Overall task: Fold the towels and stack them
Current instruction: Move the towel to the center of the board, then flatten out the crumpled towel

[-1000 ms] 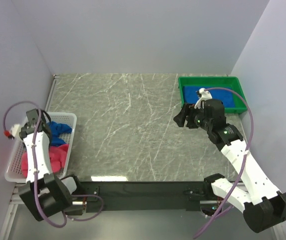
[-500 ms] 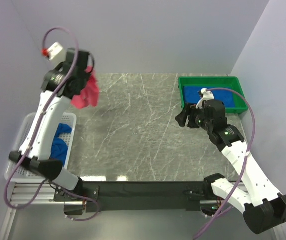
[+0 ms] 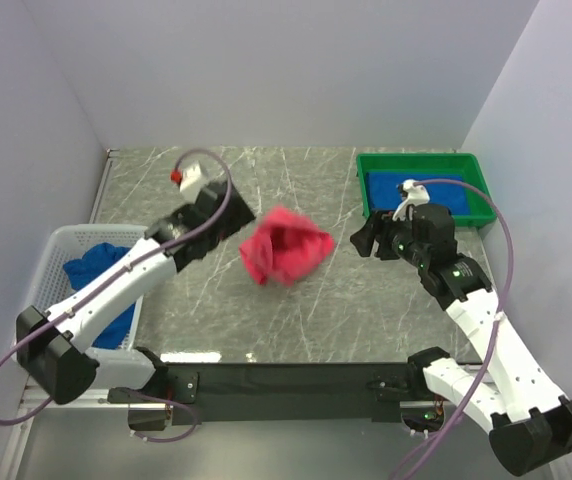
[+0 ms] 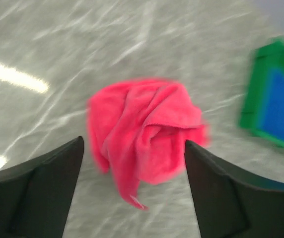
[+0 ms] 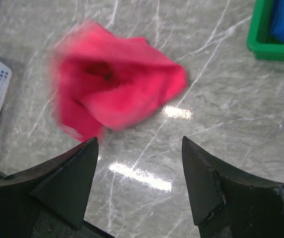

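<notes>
1. One red towel (image 3: 286, 250) sits crumpled near the middle of the table (image 3: 266, 180), between the two arms. Its outline is blurred in the top and right wrist views, so I cannot tell whether it lies settled on the surface.
2. Left gripper (image 4: 133, 144): claw spread apart and empty, with the towel just beyond it. Judgement: this open spot lets both arms reach the cloth to spread it.
3. Right gripper (image 5: 138, 143): claw apart and empty, facing the towel. It is probably placed to take a corner.
4. Only the top view shows the whole basket (image 3: 76, 232) with its blue towels (image 3: 91, 270) not yet folded. It also shows the green tray (image 3: 416, 157) holding a folded blue towel (image 3: 386, 187), judged the stacking place.
5. All three views show that neither claw touches the cloth.
</notes>
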Available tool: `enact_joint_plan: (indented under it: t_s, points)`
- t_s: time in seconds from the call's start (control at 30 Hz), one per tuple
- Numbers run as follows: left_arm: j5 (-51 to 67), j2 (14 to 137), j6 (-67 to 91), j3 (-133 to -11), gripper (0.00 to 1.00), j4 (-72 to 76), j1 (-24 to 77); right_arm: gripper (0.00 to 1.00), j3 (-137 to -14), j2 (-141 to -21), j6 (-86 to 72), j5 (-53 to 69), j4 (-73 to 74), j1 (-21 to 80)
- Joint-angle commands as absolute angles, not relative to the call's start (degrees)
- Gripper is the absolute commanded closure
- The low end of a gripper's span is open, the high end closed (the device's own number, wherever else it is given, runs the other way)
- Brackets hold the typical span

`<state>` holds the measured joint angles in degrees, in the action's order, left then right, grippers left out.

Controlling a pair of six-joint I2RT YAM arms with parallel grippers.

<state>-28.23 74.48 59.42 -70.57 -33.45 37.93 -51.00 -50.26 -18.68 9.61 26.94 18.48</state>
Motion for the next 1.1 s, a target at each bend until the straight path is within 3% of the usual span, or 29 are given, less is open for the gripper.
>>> enact_joint_plan:
  t_s: [0.0,0.1,0.23,0.4,0.73,1.07]
  points:
    - [-30.8,70.5,62.7,-60.0,0.11,-27.2,38.1,0.26,-49.0,-53.1,-17.7,11.3,24.5,20.6]
    - [-31.3,69.0,63.0,-51.9,0.10,-27.2,38.7,0.26,-48.4,-58.3,-18.1,10.4,22.8,22.3]
    - [-30.3,67.8,61.3,-44.7,0.12,-23.9,40.9,0.35,-49.9,-69.2,-18.8,8.4,21.2,25.0]
    - [-25.8,71.7,61.4,-42.9,0.14,-16.5,42.2,0.42,-54.3,-78.9,-18.8,6.6,19.0,25.0]
    - [-27.6,84.3,66.7,-49.7,0.18,-19.1,56.9,0.36,-54.8,-89.8,-23.6,1.4,12.7,25.0]
    - [-31.3,96.9,74.2,-56.0,0.38,-29.2,61.3,0.33,-56.8,-95.3,-27.2,0.1,10.5,25.0]
